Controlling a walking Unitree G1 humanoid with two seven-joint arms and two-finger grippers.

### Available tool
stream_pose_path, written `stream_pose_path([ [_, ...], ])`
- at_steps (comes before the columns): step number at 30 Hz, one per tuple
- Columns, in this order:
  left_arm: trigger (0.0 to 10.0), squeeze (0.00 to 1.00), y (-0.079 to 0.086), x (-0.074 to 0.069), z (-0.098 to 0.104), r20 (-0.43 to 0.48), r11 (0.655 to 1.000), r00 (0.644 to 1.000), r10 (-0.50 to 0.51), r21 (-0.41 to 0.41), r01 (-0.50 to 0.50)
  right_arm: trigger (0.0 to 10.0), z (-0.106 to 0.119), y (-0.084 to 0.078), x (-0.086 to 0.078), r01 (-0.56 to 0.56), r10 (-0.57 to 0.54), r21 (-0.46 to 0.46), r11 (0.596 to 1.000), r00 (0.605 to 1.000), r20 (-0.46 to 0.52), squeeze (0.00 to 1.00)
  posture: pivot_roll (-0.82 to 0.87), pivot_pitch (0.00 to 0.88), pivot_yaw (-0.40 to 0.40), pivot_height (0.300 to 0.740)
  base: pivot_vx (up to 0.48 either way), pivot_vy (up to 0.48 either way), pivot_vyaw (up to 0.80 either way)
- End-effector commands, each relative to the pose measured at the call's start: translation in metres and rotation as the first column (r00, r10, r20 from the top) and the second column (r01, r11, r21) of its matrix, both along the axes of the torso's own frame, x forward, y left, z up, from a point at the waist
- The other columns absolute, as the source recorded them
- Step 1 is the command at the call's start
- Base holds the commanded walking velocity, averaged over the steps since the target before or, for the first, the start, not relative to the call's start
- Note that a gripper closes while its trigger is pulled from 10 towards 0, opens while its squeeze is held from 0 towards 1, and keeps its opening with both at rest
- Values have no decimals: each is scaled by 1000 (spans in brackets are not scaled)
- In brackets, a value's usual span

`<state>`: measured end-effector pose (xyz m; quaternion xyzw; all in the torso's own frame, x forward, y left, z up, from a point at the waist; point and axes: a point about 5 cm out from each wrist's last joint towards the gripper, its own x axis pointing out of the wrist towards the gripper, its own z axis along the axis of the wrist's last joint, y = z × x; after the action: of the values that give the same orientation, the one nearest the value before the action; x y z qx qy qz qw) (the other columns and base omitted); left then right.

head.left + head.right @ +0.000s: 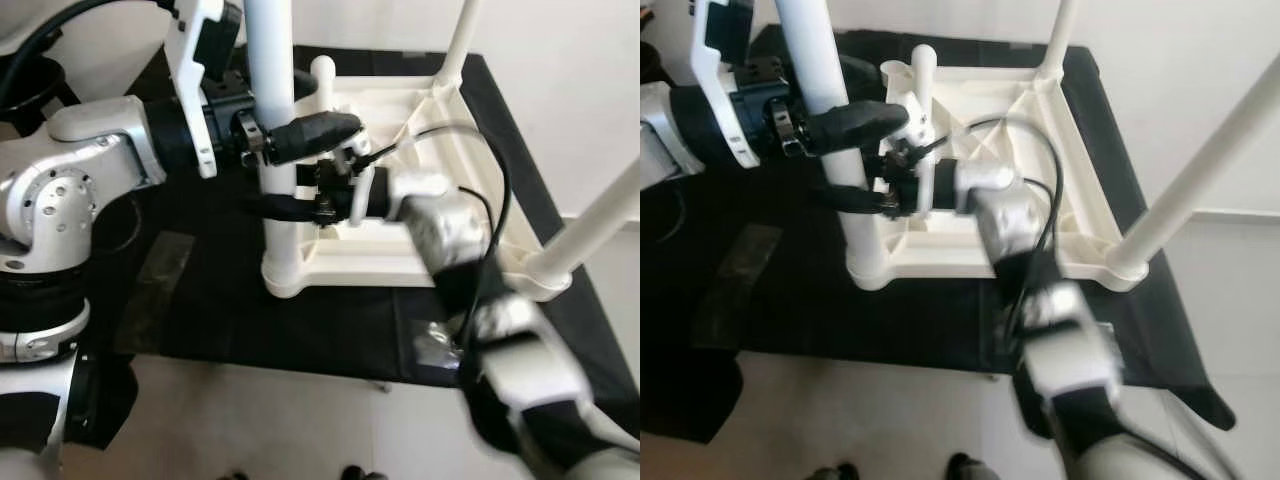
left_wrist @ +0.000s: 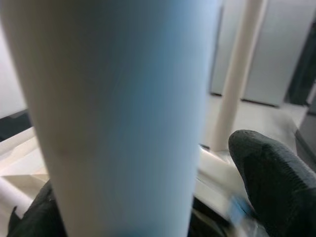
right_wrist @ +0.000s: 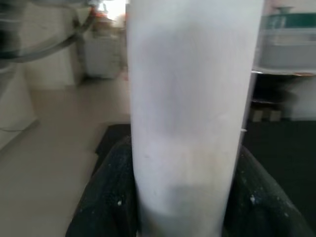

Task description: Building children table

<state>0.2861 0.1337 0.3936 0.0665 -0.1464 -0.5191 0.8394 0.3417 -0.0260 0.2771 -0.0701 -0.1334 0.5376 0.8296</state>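
The white table top (image 1: 400,250) lies upside down on the black mat (image 1: 230,300). Legs stand at its 1, 4 and 7 o'clock corners. The left gripper (image 1: 300,170) is open around the 7 o'clock leg (image 1: 275,100). The right gripper (image 1: 902,185) grasps the same leg (image 1: 924,100) lower down. No writing is legible.
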Motion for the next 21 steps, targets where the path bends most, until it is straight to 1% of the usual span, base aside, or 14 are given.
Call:
stream_pose_path([
  [1, 10000, 0, -4, -8, 2, 19, 998, 998, -60, 23, 60, 0, -37, -7, 0, 368, -375, -102, 924, 925, -65, 0, 29, 254, -51, 740, 0, 0, 0],
  [2, 10000, 0, -4, -8, 2, 19, 998, 998, -60, 23, 60, 0, -37, -7, 0, 368, -375, -102, 924, 925, -65, 0, 29, 254, -51, 740, 0, 0, 0],
  [3, 10000, 0, -3, -8, 1, 14, 998, 998, -62, 23, 62, 0, -45, -3, -13, 452, -458, -75, 889, 884, -93, 0, 25, 252, -50, 740, 0, 0, 0],
  [4, 10000, 0, -3, -8, 1, 14, 998, 998, -62, 23, 62, 0, -45, -3, -13, 452, -458, -75, 889, 884, -93, 0, 25, 252, -50, 740, 0, 0, 0],
  [5, 10000, 0, -4, -7, 0, 12, 997, 997, -71, 27, 70, 0, -46, 1, -17, 472, -474, -48, 880, 873, -114, 0, 31, 228, -53, 740, 0, 0, 0],
  [6, 10000, 0, -4, -7, 0, 12, 997, 997, -71, 27, 70, 0, -46, 1, -17, 472, -474, -48, 880, 873, -114, 0, 31, 228, -53, 740, 0, 0, 0],
  [7, 10000, 0, -5, -8, -1, 12, 997, 997, -78, 27, 78, 0, -44, 7, -17, 453, -453, -26, 891, 884, -119, 0, 27, 223, -54, 740, 0, 0, 0],
  [8, 10000, 0, -7, -8, -1, 14, 997, 997, -80, 26, 79, 0, -41, 10, -15, 455, -453, -11, 890, 883, -120, 0, 30, 218, -56, 740, 0, 0, 0],
  [16, 10000, 0, -8, -9, -1, 19, 998, 998, -61, 26, 61, 0, -37, 14, -15, 452, -448, 12, 892, 887, -113, 0, 38, 210, -52, 740, 0, 0, 0],
  [17, 8549, 0, -8, -9, -1, 21, 998, 998, -57, 29, 56, 0, -36, 14, -15, 452, -448, 14, 892, 887, -111, 0, 38, 210, -52, 740, 0, 0, 0],
  [18, 0, 0, -8, -9, -1, 20, 998, 998, -57, 31, 56, 0, -35, 15, -20, 470, -465, 15, 883, 878, -116, 0, 38, 209, -52, 740, 0, 0, 0],
  [19, 0, 0, -7, -9, -1, 19, 998, 998, -58, 32, 58, 0, -33, 16, -23, 484, -479, 16, 875, 870, -120, 0, 37, 209, -49, 740, 0, 0, 0],
  [21, 0, 0, -7, -9, 0, 17, 998, 998, -62, 29, 62, 0, -31, 18, -26, 488, -482, 16, 873, 868, -120, 0, 37, 209, -49, 740, 0, 0, 0],
])
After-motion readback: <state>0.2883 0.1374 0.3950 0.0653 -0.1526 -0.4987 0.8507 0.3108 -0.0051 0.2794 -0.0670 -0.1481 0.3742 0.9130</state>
